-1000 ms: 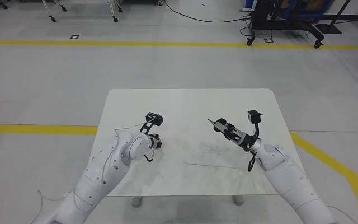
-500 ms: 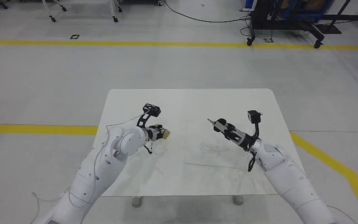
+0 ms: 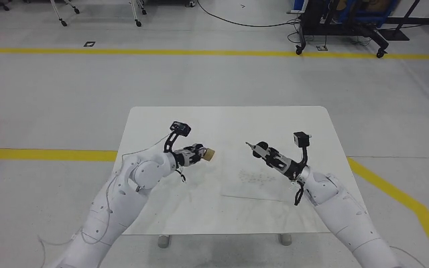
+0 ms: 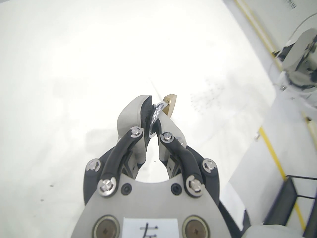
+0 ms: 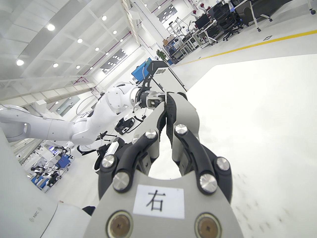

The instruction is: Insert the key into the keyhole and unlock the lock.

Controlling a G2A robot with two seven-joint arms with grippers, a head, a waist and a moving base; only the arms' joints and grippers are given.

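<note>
Big white table (image 3: 228,120), plain on top. Over its near left part, the white left arm (image 3: 134,184), stretched toward the middle. Over its near right part, the white right arm (image 3: 332,197), pointed back at the other one. At the end of the first, the left gripper (image 3: 196,153), up off the table top and squeezed narrow on the lock (image 3: 210,154). Small and gold, that lock, sticking out past the fingertips toward the right, held by its shiny metal loop (image 4: 156,113) between the two black pads (image 4: 146,108). Just left of the table's middle, not touching the table. At the end of the other arm, the right gripper (image 3: 258,149), also up in the air, a bit right of the middle, pinched shut with its black pads pressed close. Poking out of its tips, toward the left and far side, the key (image 3: 249,143): thin, silver, very small, hard to see well. Lock and key facing each other, well apart, with bare table between them.
</note>
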